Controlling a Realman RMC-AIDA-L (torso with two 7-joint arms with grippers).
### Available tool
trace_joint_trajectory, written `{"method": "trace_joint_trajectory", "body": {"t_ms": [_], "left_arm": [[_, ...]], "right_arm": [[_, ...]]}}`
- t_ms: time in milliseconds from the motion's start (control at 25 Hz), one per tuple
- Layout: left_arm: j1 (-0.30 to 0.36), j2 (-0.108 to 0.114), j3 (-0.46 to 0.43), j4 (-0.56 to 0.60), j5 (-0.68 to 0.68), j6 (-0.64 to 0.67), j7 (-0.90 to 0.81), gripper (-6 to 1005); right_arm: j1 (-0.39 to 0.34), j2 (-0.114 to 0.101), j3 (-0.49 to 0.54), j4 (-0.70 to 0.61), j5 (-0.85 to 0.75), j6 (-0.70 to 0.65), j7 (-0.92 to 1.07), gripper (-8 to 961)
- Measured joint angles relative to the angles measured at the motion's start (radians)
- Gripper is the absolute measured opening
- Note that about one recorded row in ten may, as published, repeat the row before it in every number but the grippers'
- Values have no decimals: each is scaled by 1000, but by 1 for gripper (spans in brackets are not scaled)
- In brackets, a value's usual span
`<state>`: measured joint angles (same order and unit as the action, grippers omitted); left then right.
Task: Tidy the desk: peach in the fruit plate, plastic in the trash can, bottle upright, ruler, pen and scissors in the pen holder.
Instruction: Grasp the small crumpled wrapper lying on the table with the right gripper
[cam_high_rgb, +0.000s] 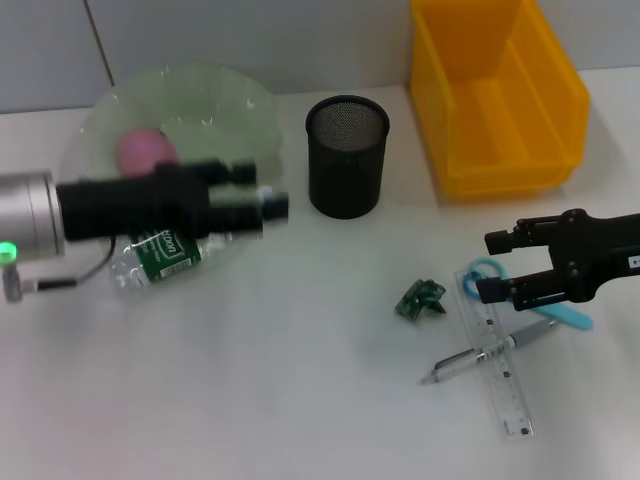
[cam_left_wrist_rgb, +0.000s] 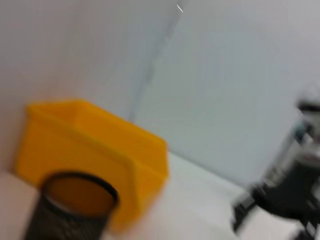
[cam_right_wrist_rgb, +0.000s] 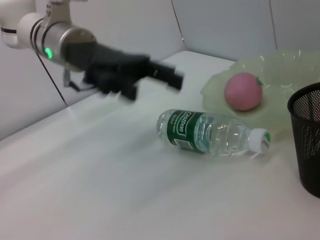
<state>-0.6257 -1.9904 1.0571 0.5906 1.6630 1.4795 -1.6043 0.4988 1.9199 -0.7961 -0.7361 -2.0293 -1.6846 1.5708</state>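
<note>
Head view: L gripper (cam_high_rgb: 268, 200) over bottle (cam_high_rgb: 160, 257), plate (cam_high_rgb: 240, 110).

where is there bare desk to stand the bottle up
Bare desk lies in front of the lying bottle, left of the green plastic scrap. It is crowded on the right, where the ruler, pen and scissors overlap under the right gripper.

Silver left arm (cam_high_rgb: 25, 215), green light, black end effectors.
</note>
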Motion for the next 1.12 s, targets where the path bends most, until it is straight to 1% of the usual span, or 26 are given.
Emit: {"method": "trace_joint_trajectory", "body": {"t_ms": [80,120,160,240,280,320,400,440,480,520,560,600,640,680,720,760,880,920,960,1040,1080,1120], "left_arm": [[6,-1,5,7,56,36,17,832],[6,-1,5,7,56,36,17,832],[9,-4,8,11,87,46,29,832],[19,-20,5,16,153,47,61,832],[19,-20,5,16,153,47,61,832],[22,-27,1,17,165,43,70,832],[22,-27,1,17,165,43,70,832],[23,-31,-1,18,171,41,77,832],[24,-36,-6,18,171,40,93,832],[24,-37,-7,18,170,40,95,832],[24,-37,-7,18,170,40,95,832],[24,-38,-9,18,170,39,97,832],[22,-38,-10,18,170,38,99,832],[21,-39,-10,18,170,38,99,832],[19,-39,-11,18,171,38,100,832],[19,-39,-11,18,171,38,100,832],[18,-40,-11,18,175,33,100,832],[20,-41,-11,17,175,27,100,832],[20,-41,-11,17,175,27,100,832],[21,-41,-11,17,175,26,100,832],[23,-41,-13,17,174,24,101,832],[24,-41,-14,17,174,23,101,832]], "right_arm": [[0,-1,-1,-1,0,-1,0,812],[0,-2,-1,-1,0,-2,0,812],[1,-3,-2,-1,0,-2,0,812],[1,-5,-4,-2,0,-3,0,812],[2,-6,-6,-2,0,-3,2,812],[3,-6,-8,-3,-2,-3,4,812],[10,-6,-11,-14,-5,-9,16,812],[13,-4,-14,-29,-7,-16,29,811],[17,-1,-17,-51,-9,-24,52,811],[29,8,-29,-147,-24,-39,144,811],[39,12,-34,-205,-42,-40,209,811],[39,12,-34,-205,-42,-40,209,811],[55,17,-45,-270,-75,-41,288,811],[68,18,-55,-308,-100,-44,340,811],[114,18,-92,-375,-168,-58,450,811],[114,18,-92,-375,-168,-58,450,811],[194,16,-149,-399,-270,-81,547,811],[250,28,-179,-394,-352,-82,581,811],[250,28,-179,-394,-352,-82,581,811],[298,48,-195,-381,-431,-76,588,811],[320,62,-199,-373,-473,-71,588,811],[351,86,-204,-360,-540,-57,576,811]]}}
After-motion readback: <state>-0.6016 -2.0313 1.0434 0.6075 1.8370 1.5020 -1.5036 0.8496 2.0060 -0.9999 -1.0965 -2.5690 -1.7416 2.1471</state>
